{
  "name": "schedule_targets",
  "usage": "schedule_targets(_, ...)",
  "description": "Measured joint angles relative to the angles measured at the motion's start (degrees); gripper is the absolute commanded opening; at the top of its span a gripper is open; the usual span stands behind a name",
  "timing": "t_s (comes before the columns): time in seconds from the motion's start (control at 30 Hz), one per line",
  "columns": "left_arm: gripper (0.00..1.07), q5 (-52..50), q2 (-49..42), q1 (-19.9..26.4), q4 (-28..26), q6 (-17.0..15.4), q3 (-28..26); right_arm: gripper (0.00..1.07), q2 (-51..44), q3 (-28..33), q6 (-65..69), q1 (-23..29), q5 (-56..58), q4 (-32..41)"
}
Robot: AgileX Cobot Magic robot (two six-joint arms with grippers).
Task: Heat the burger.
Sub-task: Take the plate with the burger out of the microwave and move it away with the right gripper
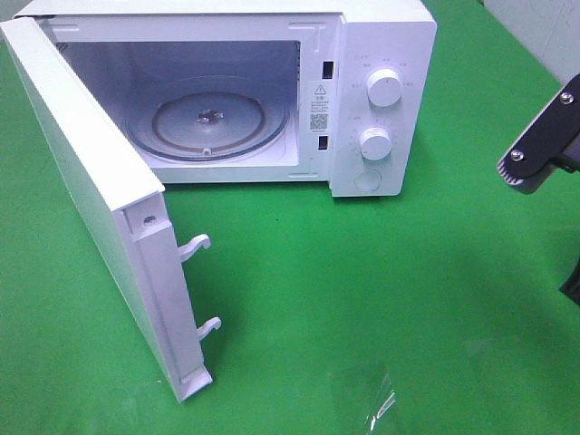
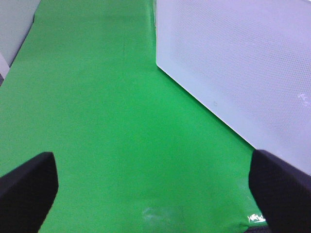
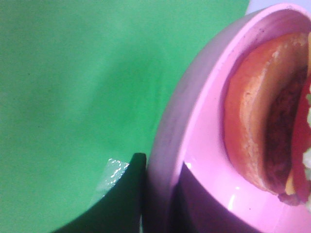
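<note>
Item 1, right hand (image 3: 160, 194): clenched on the rim of the pink plate (image 3: 204, 145), one finger outside, one inside; it sits at the right edge of the high view.

Item 2, burger (image 3: 265, 121): on that plate, close against its wall; seen in the right wrist view only, and whether the plate is lifted or resting is hard to tell.

Item 3, left hand (image 2: 153, 194): released, jaws spread wide, grasping nothing, above the green surface (image 2: 107, 121) beside the door.

Item 4, microwave (image 1: 381, 54): door (image 1: 82, 199) swung wide, glass turntable (image 1: 208, 122) bare.

Risk: an edge grip may let the plate tilt in transit, sliding the burger off; the plate could also clip the door or cavity frame.
</note>
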Motion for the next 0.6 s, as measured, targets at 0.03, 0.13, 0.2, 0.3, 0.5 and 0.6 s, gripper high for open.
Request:
schedule_targets(0.03,1.01,0.0,0.0,0.0,0.0,0.0,0.0,0.05,1.43,-0.23,0.74,-0.97,-0.17,0.23)
schedule_targets(0.13,1.01,0.0,0.0,0.0,0.0,0.0,0.0,0.05,3.32,-0.23,1.09,-3.72,-0.23,1.32)
schedule_targets(0.2,1.01,0.0,0.0,0.0,0.0,0.0,0.0,0.05,3.9,-0.23,1.78,-5.5,-0.86,2.41)
schedule_targets(0.3,1.01,0.0,0.0,0.0,0.0,0.0,0.0,0.05,4.24,-0.23,2.92,-6.93,-1.83,2.92)
schedule_targets(0.5,1.01,0.0,0.0,0.0,0.0,0.0,0.0,0.05,7.16,-0.23,4.76,-11.4,-5.84,2.98)
schedule_targets(0.6,1.01,0.0,0.0,0.0,0.0,0.0,0.0,0.06,8.19,-0.23,5.67,-12.26,-7.1,2.92)
